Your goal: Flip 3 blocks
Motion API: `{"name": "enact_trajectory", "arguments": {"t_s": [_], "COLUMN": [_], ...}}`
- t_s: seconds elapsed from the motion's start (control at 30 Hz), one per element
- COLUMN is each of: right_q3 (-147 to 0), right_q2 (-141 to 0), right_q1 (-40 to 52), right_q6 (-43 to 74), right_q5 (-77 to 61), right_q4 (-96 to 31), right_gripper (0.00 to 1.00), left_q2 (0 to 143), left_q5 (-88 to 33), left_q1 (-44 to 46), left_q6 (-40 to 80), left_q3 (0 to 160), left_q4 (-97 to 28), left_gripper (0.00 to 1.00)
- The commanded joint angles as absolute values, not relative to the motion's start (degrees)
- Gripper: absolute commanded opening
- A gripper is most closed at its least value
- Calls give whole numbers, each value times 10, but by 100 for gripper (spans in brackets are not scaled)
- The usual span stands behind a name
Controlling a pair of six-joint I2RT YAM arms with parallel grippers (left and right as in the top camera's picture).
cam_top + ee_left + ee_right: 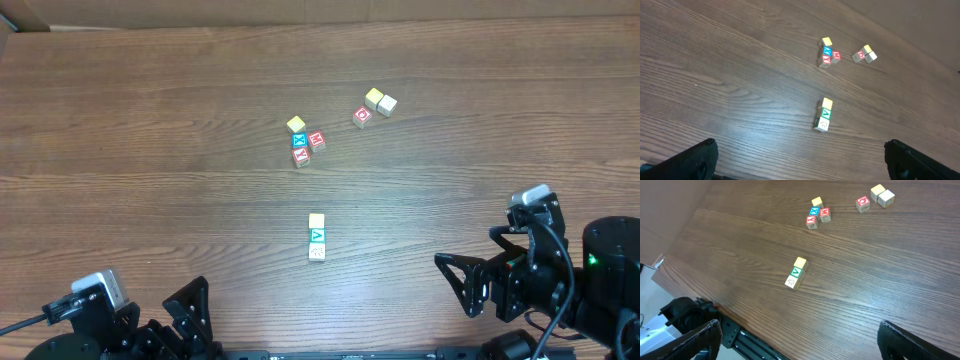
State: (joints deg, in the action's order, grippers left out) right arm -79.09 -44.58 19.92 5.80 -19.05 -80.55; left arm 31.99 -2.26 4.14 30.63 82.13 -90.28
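Dark wood-grain bench point(120, 150) fills every view, with only small lettered cubes on it. Three blocks lie in a touching row near the middle, toward the near edge. The yellow block point(316, 220) is farthest, the V block point(317, 235) sits in the middle with its green letter up, and the cream block point(317, 252) is nearest. The left pincer point(800, 145) and right pincer point(455, 285) hang at the near edge, one on each side of the row and well apart from it. Each is spread wide and holds nothing. This looks like a pause between grasps; whether any block is already turned I cannot tell. The next move probably calls for one arm to reach in and take an end block by its free left and right faces. It would then lift the block clear before rolling it, since the neighbours touch and a nudge would push the whole row askew. Farther off sits a group of four cubes point(303, 141), yellow, blue and two red. At far right is a red O cube point(362, 117) with two pale cubes point(380, 101). All of these are well apart from the row, and nothing blocks the way to it.
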Motion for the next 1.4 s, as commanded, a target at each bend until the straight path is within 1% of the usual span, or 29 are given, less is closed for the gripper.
{"name": "enact_trajectory", "arguments": {"t_s": [0.0,0.8,0.93,1.0,1.17,1.23,1.37], "right_q3": [-799,-799,-797,-790,-712,-658,-505], "right_q2": [-445,-441,-410,-377,-262,-217,-131], "right_q1": [202,202,201,201,191,176,127], "right_q6": [60,60,60,60,27,9,0], "right_q5": [-185,-184,-118,-100,-75,-75,-80], "right_q4": [-803,-803,-808,-785,-657,-598,-452], "right_gripper": [100,100,100,100,100,100,100], "left_q2": [316,316,316,316,316,316,316], "left_q5": [-15,-15,-15,-15,-15,-15,-15], "left_q1": [45,45,45,45,45,45,45], "left_q6": [296,296,296,296,296,296,296], "left_q3": [826,826,826,826,826,826,826], "left_q4": [-902,-902,-902,-902,-902,-902,-902], "left_gripper": [100,100,100,100,100,100,100]}}
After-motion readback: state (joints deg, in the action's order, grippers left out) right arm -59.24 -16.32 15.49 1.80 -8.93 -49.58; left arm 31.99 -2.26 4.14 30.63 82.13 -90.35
